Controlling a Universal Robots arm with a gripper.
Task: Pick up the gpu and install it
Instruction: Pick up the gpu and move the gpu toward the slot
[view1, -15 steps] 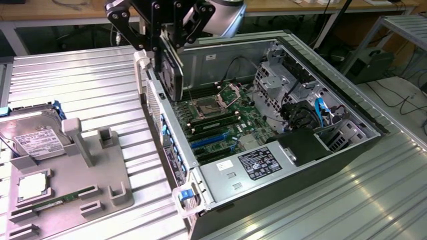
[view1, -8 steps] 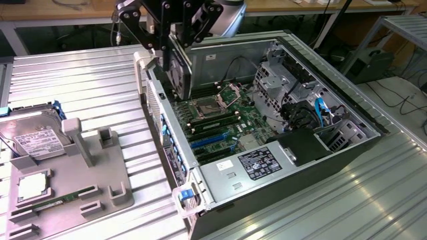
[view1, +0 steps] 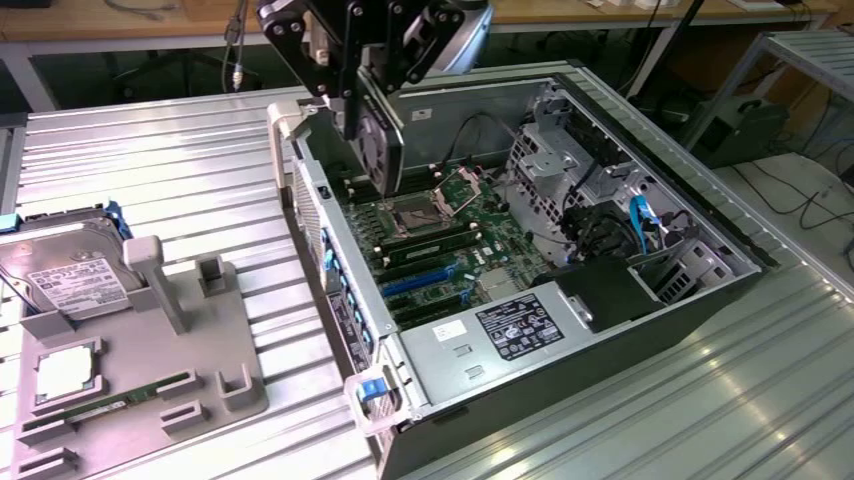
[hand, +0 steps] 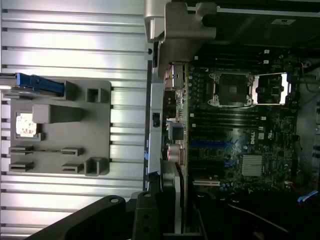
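The gpu (view1: 380, 150) is shown clamped on edge in the gripper (view1: 358, 95), suspended above the motherboard (view1: 454, 250) of the opened computer case (view1: 601, 350).

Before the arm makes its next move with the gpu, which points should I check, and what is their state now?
1. gpu gripped by the tool: ok.
2. gpu above the open computer case: ok.
3. Blue expansion slots free: ok.
4. gpu lined up with a slot: cannot tell.
5. gpu seated on the motherboard: not ok, it hangs above.
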